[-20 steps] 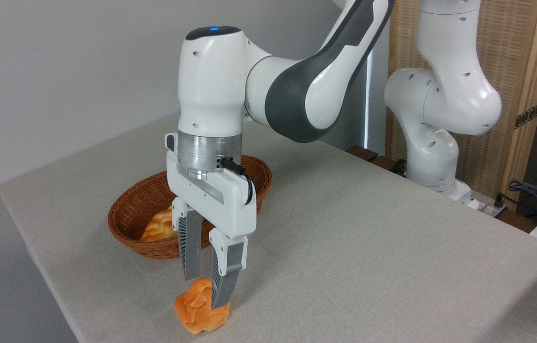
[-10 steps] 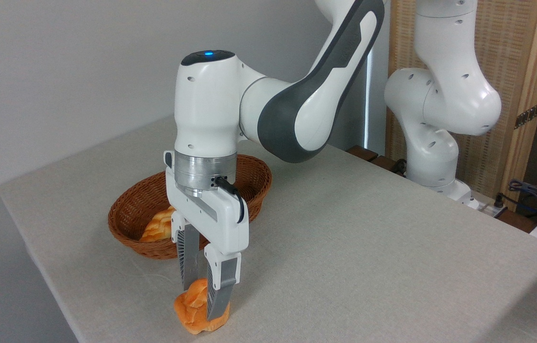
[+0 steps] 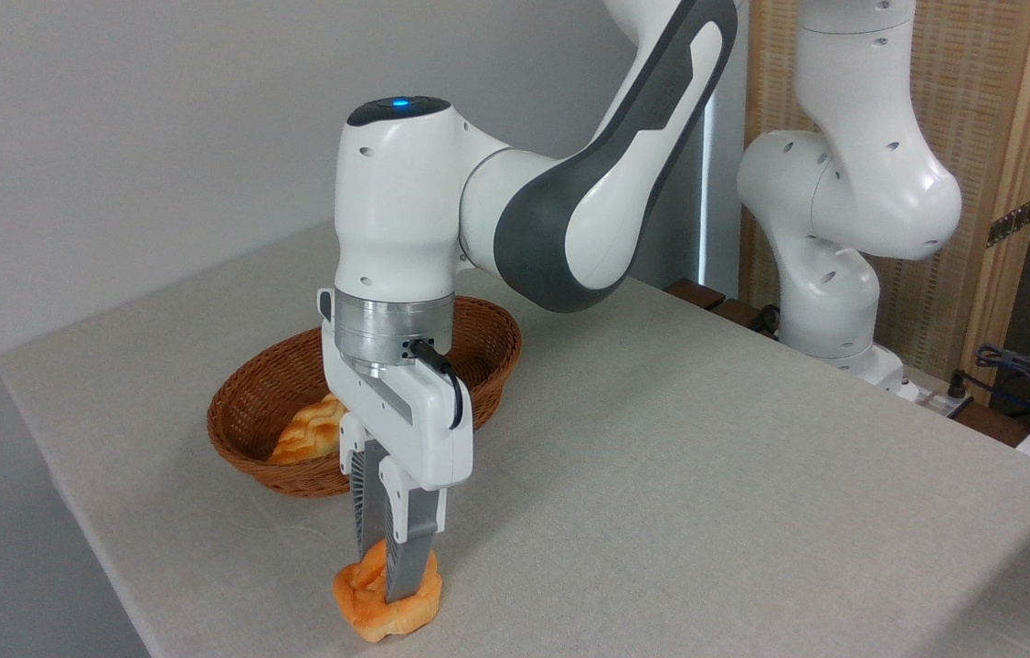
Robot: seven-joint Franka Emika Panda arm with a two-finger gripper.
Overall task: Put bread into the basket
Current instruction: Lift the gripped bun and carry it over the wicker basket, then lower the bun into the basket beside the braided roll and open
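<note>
The bread (image 3: 377, 605), a small orange-golden knotted bun, lies on the table near its front edge. My gripper (image 3: 389, 568) points straight down with its grey fingers (image 3: 407, 556) pressed into the bun's top, squashing it; it is still closing on the bun. Behind and a little to the left sits the brown wicker basket (image 3: 272, 402). A paler braided loaf (image 3: 309, 434) rests inside it, partly hidden by my gripper body.
The table's front-left edge (image 3: 126, 608) runs close to the bun. The arm's white base (image 3: 830, 302) stands at the back right beside a wooden screen. Cables (image 3: 1026, 370) lie at the far right.
The fingers have begun to close on the bun, from wide apart to a little narrower, and the gripper has sunk slightly. The bun looks flattened under them.
</note>
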